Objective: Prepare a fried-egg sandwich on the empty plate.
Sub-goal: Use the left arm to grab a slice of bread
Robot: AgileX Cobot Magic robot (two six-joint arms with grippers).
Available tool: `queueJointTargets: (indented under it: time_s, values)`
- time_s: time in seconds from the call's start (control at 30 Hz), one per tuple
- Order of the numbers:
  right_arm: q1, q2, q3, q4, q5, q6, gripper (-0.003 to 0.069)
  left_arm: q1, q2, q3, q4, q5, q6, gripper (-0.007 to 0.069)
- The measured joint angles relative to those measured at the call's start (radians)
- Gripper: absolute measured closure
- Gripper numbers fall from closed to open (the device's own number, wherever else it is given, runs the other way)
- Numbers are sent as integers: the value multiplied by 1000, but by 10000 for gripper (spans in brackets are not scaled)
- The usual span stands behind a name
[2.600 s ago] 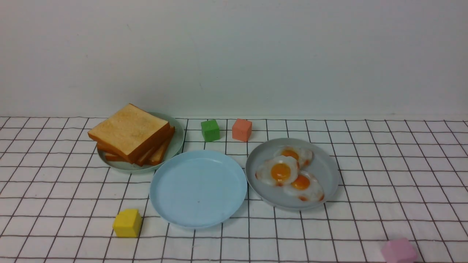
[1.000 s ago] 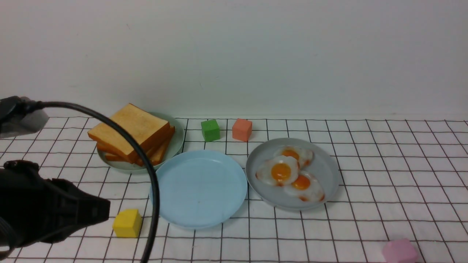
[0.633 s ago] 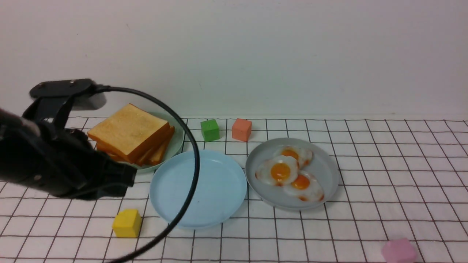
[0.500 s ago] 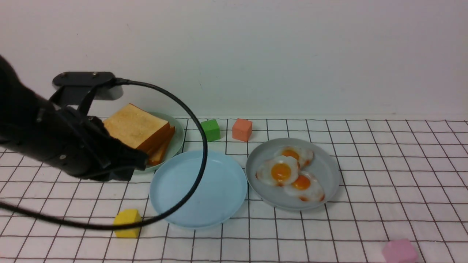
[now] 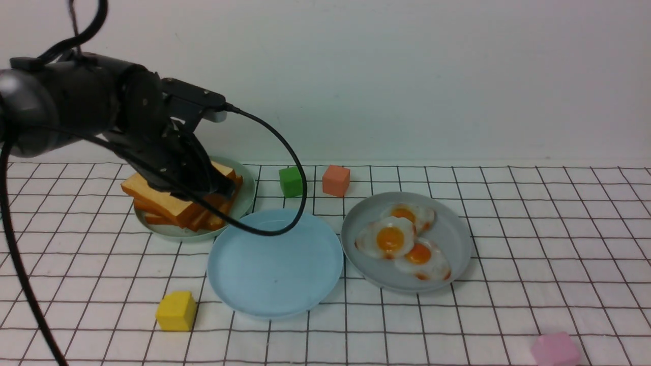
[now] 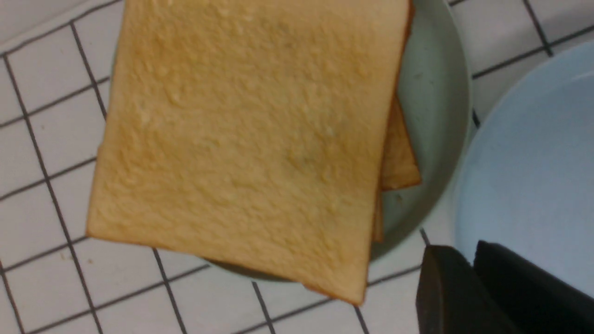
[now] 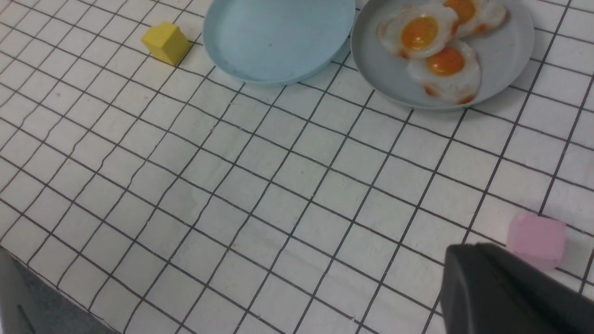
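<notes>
Front view: round sky-blue plate (image 5: 274, 264) lies flat, rim up; left hand (image 5: 216, 185) over toast (image 5: 155, 201), spread unclear; right hand (image 7: 492, 287) closed.

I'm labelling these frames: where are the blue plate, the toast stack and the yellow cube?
blue plate (image 5: 275, 264), front view, bare middle of its floor.
toast stack (image 6: 250, 144), left wrist view, middle of the top slice.
yellow cube (image 5: 176, 311), front view, its front face.

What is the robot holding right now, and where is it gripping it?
Nothing. The left gripper hovers by the toast stack with nothing between its fingers; the right gripper is shut and empty.
</notes>
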Motion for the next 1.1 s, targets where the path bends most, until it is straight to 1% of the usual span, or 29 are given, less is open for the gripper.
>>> queueJointTargets:
  time_s: [0.07, 0.1, 0.13, 0.17, 0.23, 0.27, 0.37, 0.5, 0.87, 0.9, 0.97, 1.0, 1.03, 1.1]
  values:
    - [0, 0, 0, 0, -1, 0, 659, 13, 40, -38, 15, -3, -17, 410]
    - [0, 0, 0, 0, -1, 0, 659, 17, 43, -41, 16, -4, -19, 390]
    - [0, 0, 0, 0, -2, 0, 658, 32, 69, -70, 22, -6, -28, 306]
    - [0, 0, 0, 0, -2, 0, 658, 33, 71, -70, 22, -6, -28, 306]
    - [1, 0, 0, 0, -2, -1, 656, 43, 90, -81, 27, -7, -28, 221]
    - [1, 0, 0, 0, -2, -1, 655, 45, 94, -82, 27, -7, -22, 197]
    - [1, 0, 0, 0, -13, -1, 655, 46, 107, -82, 28, -17, 22, 160]
    - [1, 0, 0, 0, -20, -1, 653, 46, 121, -84, 51, -44, 47, 153]
    - [1, 0, 0, 3, -22, -1, 652, 46, 176, -92, 64, -54, 54, 158]
    - [1, 0, 0, 3, -22, -1, 652, 46, 178, -92, 64, -54, 54, 167]
    - [1, 0, 0, 3, -23, -1, 650, 46, 178, -92, 57, -53, 54, 210]
    - [1, 0, 0, 3, -23, -1, 650, 46, 178, -92, 56, -53, 54, 216]
    - [1, 0, 0, 3, -23, -1, 648, 46, 178, -92, 48, -52, 55, 284]
    - [1, 0, 0, 3, -23, -1, 647, 46, 178, -93, 39, -50, 61, 351]
